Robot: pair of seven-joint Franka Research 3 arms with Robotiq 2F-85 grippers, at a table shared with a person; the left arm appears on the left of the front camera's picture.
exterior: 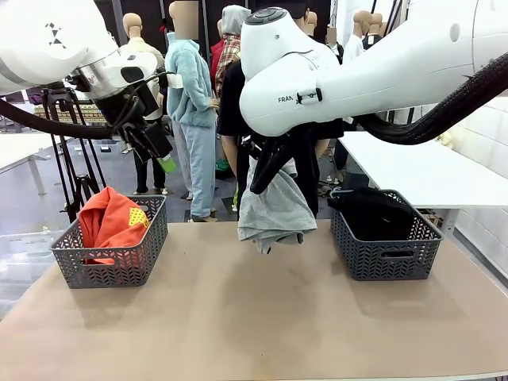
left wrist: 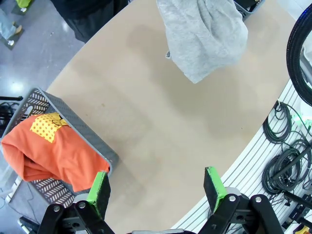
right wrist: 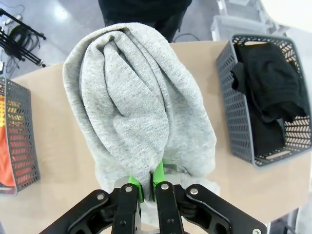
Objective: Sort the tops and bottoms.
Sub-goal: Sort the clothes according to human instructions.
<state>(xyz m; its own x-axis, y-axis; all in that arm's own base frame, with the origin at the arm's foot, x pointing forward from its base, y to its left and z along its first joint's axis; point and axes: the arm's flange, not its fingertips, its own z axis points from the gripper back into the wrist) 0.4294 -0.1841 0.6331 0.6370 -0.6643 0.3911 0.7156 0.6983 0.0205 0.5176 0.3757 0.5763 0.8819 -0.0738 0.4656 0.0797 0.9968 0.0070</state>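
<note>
Left pincer (left wrist: 156, 187) open, green pads (left wrist: 99, 190) wide apart over bare tan desk (left wrist: 161, 122). Orange T-shirt (left wrist: 51, 153) with yellow print heaped in grey basket (left wrist: 85, 134) at left. Light grey shirt (left wrist: 204, 36) hangs above desk's far part.

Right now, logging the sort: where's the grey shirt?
The grey shirt hangs pinched in the right gripper above the table's middle, between the left basket with the orange T-shirt and the right basket.
</note>
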